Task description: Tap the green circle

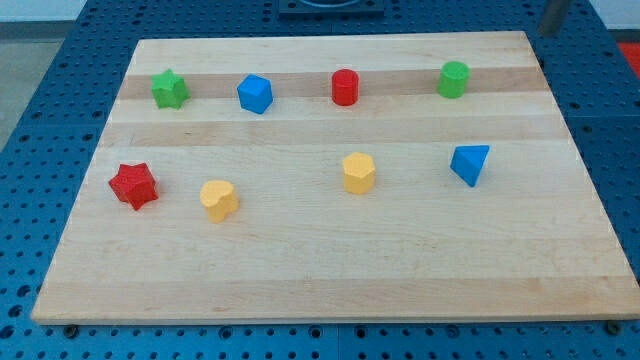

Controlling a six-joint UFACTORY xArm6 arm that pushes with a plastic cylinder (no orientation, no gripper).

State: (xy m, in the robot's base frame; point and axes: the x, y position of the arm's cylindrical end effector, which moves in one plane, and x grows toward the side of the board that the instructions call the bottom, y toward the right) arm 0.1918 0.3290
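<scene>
Pale wooden board (330, 270) on blue pegboard table (60, 50), green circle (453, 79) upper right, my tip in view

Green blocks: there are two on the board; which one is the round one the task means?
The green circle, at the view's top right. The other, a green star, has points and sits at the top left. My tip is visible.

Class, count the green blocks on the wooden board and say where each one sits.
2. A green star sits at the view's top left, and a green circle at the top right. Nothing on the board could hide another. My tip is in view.
</scene>
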